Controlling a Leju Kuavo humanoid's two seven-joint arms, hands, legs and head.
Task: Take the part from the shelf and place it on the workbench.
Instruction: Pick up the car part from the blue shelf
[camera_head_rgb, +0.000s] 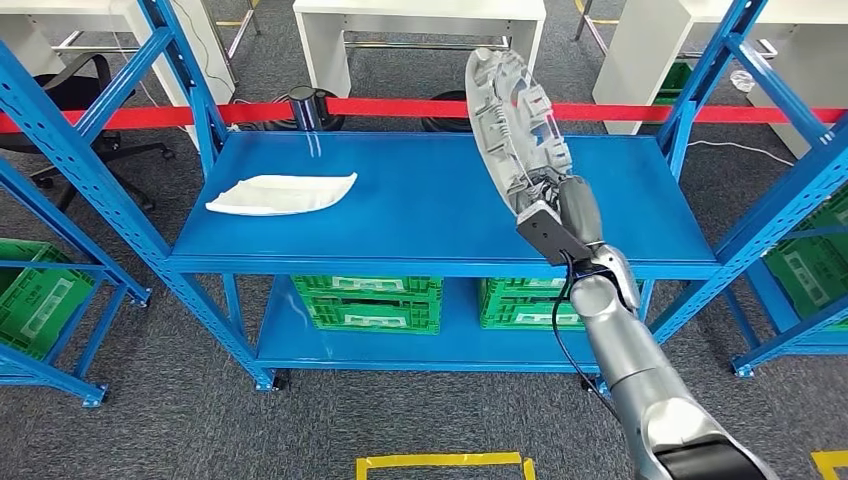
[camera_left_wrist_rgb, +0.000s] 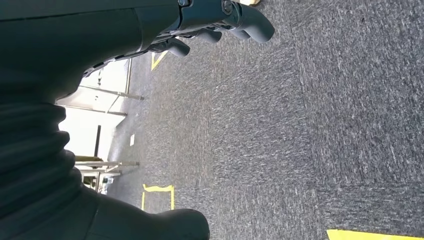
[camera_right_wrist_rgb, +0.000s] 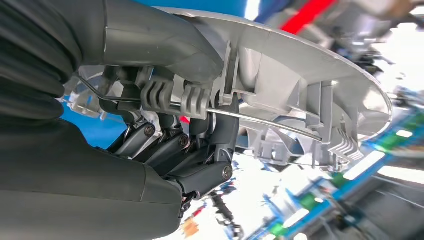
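My right hand (camera_head_rgb: 562, 215) grips a large grey plastic part (camera_head_rgb: 512, 120), a round ribbed cover held on edge above the right half of the blue shelf top (camera_head_rgb: 420, 205). In the right wrist view the part (camera_right_wrist_rgb: 300, 95) shows its ribbed inner side, with my thumb over its rim and my dark fingers (camera_right_wrist_rgb: 200, 150) clamped beneath. A white curved part lies flat on the left of the shelf top. My left hand (camera_left_wrist_rgb: 220, 22) hangs over the grey carpet with its fingers open and nothing in it.
Green crates (camera_head_rgb: 368, 300) sit on the lower shelf level. A red barrier tape (camera_head_rgb: 400, 108) runs behind the shelf, with white tables (camera_head_rgb: 420, 25) beyond. More blue racks stand left (camera_head_rgb: 60, 160) and right (camera_head_rgb: 790, 180). Yellow floor tape (camera_head_rgb: 440, 463) marks the carpet near me.
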